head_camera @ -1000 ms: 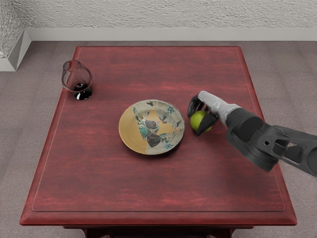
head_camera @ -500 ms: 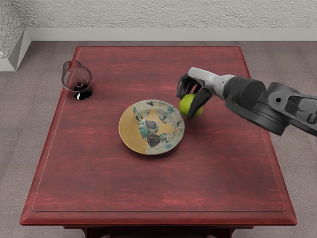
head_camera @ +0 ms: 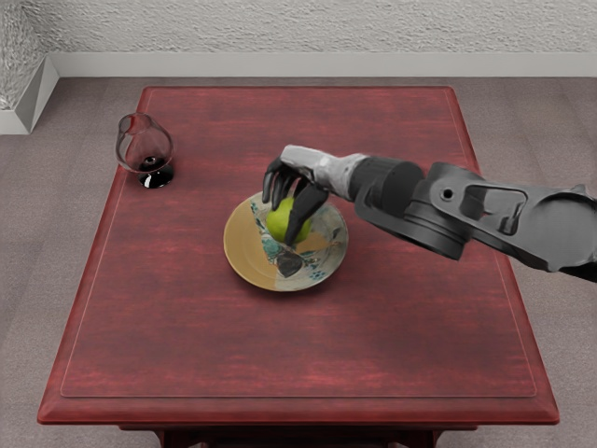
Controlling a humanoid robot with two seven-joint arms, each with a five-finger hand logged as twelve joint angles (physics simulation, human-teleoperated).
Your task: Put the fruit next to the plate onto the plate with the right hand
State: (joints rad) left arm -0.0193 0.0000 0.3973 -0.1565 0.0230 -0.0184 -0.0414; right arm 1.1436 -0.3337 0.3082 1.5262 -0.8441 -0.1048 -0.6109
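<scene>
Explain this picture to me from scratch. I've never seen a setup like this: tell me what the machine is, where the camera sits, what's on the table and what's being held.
This is a simulator's render, not a photo. The camera sits in a humanoid robot's head and looks down at a slant on a red wooden table. The dark grey arm entering from the picture's right edge is the robot's right arm. It ends in a five-finger right hand. The left arm is out of view.

Two things stand on the table: a patterned plate near the middle and a clear glass vessel with a dark bottom near the far left corner.

The hand's fingers are curled around a green fruit, gripping it from above, over the plate. Whether the fruit already touches the plate cannot be told from this view.
</scene>
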